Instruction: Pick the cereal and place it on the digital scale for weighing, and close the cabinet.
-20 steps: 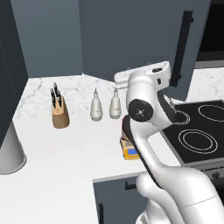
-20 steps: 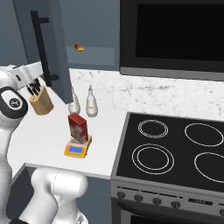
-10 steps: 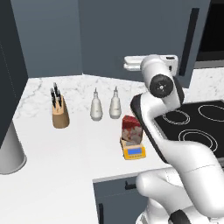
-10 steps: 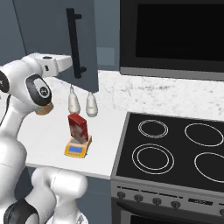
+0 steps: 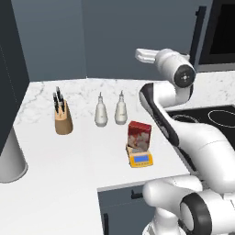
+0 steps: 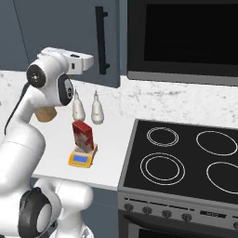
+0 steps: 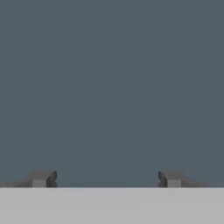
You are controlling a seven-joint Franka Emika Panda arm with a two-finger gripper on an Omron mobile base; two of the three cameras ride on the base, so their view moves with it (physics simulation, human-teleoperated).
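— While we are looking at the cereal, where is it sitting?
— We are seeing the red box standing upright on the digital scale, whose blue display is facing the front edge of the white tabletop. In the right base view the cereal is resting on the same orange scale, just left of the black stove.
— What are we finding around it?
— Two pale bottles are standing behind it near the wall, and a wooden knife block is sitting further left, well apart from the scale.
— And the cabinet?
— We are seeing the cabinet door hanging vertically, its black bar handle upright, next to the oven.
— How is the end effector standing?
— We are watching its two dark fingertips sitting wide apart with nothing between them, facing a plain slate-grey surface. The white arm is reaching up at cabinet height.
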